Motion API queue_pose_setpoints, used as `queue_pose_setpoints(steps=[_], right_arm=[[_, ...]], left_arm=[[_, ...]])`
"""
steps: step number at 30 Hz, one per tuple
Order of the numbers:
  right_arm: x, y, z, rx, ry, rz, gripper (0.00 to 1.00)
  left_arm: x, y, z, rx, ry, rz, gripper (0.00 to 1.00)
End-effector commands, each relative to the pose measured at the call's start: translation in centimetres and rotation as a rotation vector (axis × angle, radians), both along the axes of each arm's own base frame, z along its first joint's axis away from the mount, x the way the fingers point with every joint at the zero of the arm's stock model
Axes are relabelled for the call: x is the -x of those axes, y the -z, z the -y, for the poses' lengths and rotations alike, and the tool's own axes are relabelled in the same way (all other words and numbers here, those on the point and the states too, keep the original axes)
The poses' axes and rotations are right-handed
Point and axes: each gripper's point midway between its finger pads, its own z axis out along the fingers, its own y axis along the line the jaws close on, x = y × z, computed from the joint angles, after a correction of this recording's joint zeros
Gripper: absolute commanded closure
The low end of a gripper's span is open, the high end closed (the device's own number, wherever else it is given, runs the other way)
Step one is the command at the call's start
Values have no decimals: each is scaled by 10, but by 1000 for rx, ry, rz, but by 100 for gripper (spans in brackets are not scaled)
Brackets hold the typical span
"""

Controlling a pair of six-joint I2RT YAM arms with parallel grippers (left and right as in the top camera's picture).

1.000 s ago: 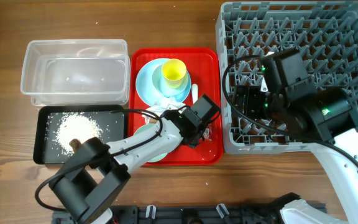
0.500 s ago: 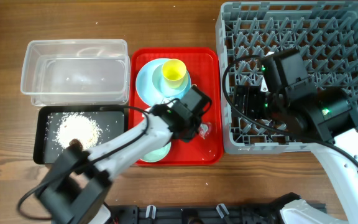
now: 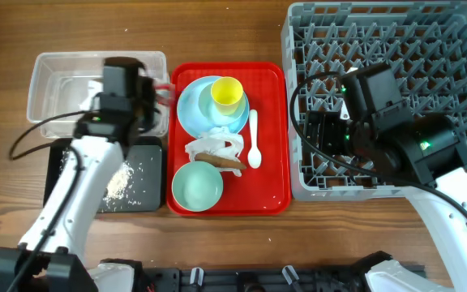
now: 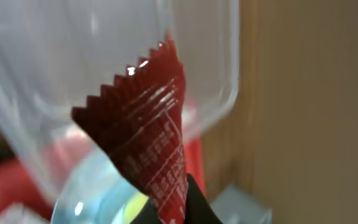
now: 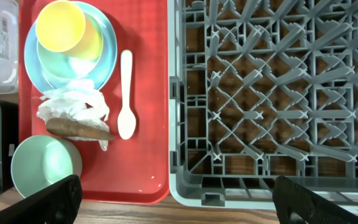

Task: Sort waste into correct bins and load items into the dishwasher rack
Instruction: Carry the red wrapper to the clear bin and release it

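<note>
My left gripper (image 3: 154,91) is shut on the small red sauce packet (image 4: 145,143) and holds it over the right rim of the clear tub (image 3: 63,93). In the left wrist view the packet's zigzag edge stands against the tub's clear wall. On the red tray lie crumpled white paper (image 3: 213,144), a brown scrap (image 3: 221,161), the pale green bowl (image 3: 197,185) and the yellow cup (image 3: 226,95) on the light blue plate (image 3: 193,109). White grains lie in the black tray (image 3: 140,191). My right gripper (image 5: 185,205) hangs open over the left edge of the dishwasher rack (image 3: 428,49).
A white spoon (image 3: 254,139) lies on the red tray (image 3: 270,186) right of the paper. The rack's upright pegs (image 5: 260,81) fill the right side. Bare wooden table (image 3: 6,235) lies along the front and at the far left.
My left gripper closed on the red packet on the tray, then swung left with it to the clear tub. The right arm has not moved.
</note>
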Motion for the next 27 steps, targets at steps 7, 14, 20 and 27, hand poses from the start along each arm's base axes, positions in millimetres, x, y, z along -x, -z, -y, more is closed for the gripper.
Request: queue_pose_setpoints(steps=[7, 14, 20, 27], right_arm=[[-3, -5, 3, 12, 2, 20, 0], [-3, -5, 3, 13, 2, 19, 0], [-3, -5, 2, 12, 1, 20, 0], [-3, -5, 2, 12, 1, 20, 0]], left_arm=[[-27, 60, -96, -175, -136, -83, 74], [-38, 45, -87, -231, 9, -23, 10], [-19, -62, -19, -265, 448, 274, 27], [106, -37, 91, -406, 838, -2, 18]])
